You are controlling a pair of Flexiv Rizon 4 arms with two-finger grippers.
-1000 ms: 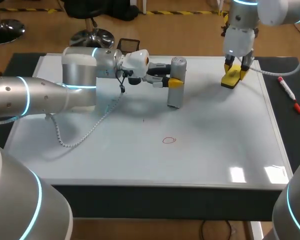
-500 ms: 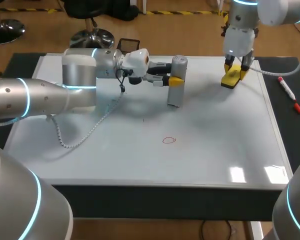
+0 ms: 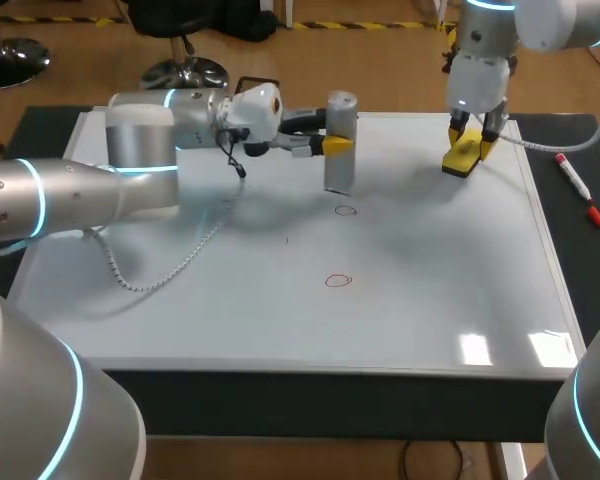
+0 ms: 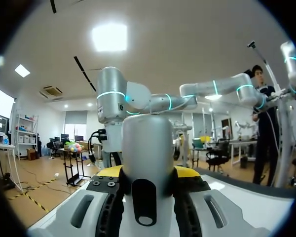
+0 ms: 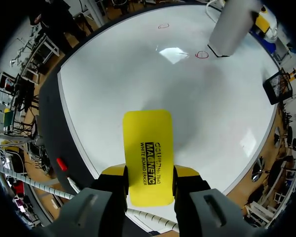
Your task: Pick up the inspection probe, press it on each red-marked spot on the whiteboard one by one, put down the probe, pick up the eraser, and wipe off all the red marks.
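Toward the far middle of the whiteboard [image 3: 180,320], the left gripper [image 3: 338,146] clamps the upright grey inspection probe [image 3: 338,172] just behind a red circle [image 3: 345,210], while the right gripper [image 3: 469,147] pinches the yellow eraser [image 3: 460,159] near the far right corner.

Robotics lab: silver jointed left arm [image 3: 130,170] and right arm [image 3: 480,60], cyan light rings, work over flat white whiteboard [image 3: 430,280] on black-topped table [image 3: 45,128].
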